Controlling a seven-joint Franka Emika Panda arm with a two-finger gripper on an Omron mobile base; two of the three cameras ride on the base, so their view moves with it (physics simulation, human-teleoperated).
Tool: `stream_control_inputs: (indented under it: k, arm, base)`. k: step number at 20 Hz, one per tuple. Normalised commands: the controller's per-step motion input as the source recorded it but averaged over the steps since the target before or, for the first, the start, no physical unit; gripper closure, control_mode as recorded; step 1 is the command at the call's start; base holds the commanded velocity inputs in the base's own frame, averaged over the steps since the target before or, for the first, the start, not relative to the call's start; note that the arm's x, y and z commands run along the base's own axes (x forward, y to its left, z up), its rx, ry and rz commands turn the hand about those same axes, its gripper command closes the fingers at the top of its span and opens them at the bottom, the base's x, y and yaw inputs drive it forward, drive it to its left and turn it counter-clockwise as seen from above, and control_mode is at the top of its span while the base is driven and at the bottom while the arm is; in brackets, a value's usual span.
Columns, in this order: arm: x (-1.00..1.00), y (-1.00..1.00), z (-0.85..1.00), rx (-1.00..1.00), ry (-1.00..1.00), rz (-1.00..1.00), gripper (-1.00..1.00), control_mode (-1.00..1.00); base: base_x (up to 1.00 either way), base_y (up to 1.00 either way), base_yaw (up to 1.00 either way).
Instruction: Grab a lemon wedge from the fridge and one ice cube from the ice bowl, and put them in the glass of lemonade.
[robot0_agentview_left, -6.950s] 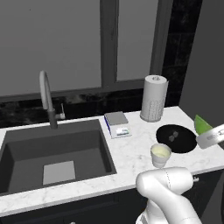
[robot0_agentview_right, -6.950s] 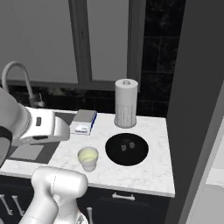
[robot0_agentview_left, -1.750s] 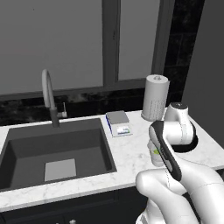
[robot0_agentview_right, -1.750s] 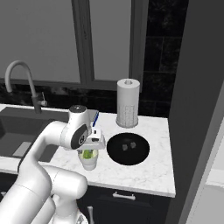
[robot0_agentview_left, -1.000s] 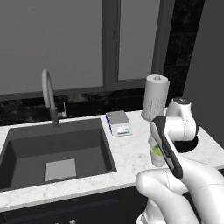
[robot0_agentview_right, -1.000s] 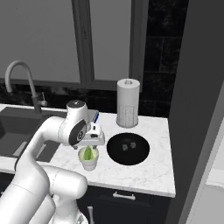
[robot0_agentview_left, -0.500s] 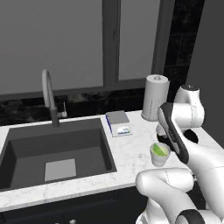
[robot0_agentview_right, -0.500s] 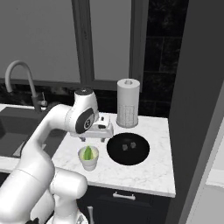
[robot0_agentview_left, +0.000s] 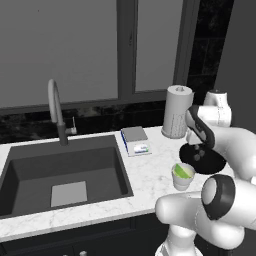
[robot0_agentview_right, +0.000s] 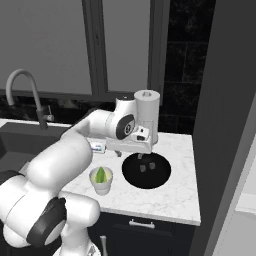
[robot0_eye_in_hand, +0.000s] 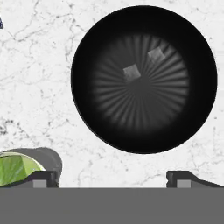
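Half a second ago the white robot arm was bent over the small pale see-through glass of lemonade (robot0_agentview_right: 101, 181). Now the arm has swung away from the glass and its hand hangs over the wide round black ice bowl (robot0_agentview_right: 146, 171). The small lime-green lemon wedge (robot0_agentview_right: 100, 174) is sitting in the glass, the same as a moment ago. Seven seconds ago the tool was carrying the wedge in from the right, and the glass had only drink in it.

The glass and the bowl stand side by side on the white marble counter (robot0_agentview_right: 165, 195), close but not touching. Two small grey ice cubes (robot0_eye_in_hand: 131, 72) lie apart from each other in the bowl. In the hand view the bowl (robot0_eye_in_hand: 144, 79) sits in the middle and the glass with the green wedge (robot0_eye_in_hand: 15, 167) peeks in at the bottom left corner.

Behind the bowl stands a tall white paper-towel roll with little holes (robot0_agentview_left: 177, 111). A small grey box with a blue and white front (robot0_agentview_left: 136, 140) rests on the counter between the roll and the dark sink (robot0_agentview_left: 62, 172). A curved grey tap (robot0_agentview_left: 56, 110) rises behind the sink. In the left base view the arm's big white elbow hides part of the bowl (robot0_agentview_left: 202, 161).

The tool (robot0_agentview_right: 136, 155) hangs above the left side of the bowl. Its two dark fingertips (robot0_eye_in_hand: 40, 177) are spread wide apart. It holds nothing and touches nothing.
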Motion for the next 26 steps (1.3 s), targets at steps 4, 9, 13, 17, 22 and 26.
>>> stream_control_inputs:
  k: [4,9,13,17,22,26]
  arm:
    - [0.19,-0.10,-0.61,0.00,0.01,-0.03,-1.00,-1.00]
    - [0.17,-0.06,-0.59,0.01,0.00,0.00,-1.00,-1.00]
    - [0.34,-0.13,-0.31,0.01,0.02,0.00,-1.00,-1.00]
    - [0.33,-0.23,-0.30,0.03,0.00,-0.01,-1.00,-1.00]
    - [0.28,-0.16,-0.19,0.08,-0.01,-0.06,-1.00,-1.00]
    - [0.13,0.00,-0.09,0.06,-0.05,-0.07,-1.00,-1.00]
  base:
    - [0.00,0.00,0.00]
    - [0.00,0.00,0.00]
    - [0.00,0.00,0.00]
    - [0.00,0.00,0.00]
    - [0.00,0.00,0.00]
    - [0.00,0.00,0.00]
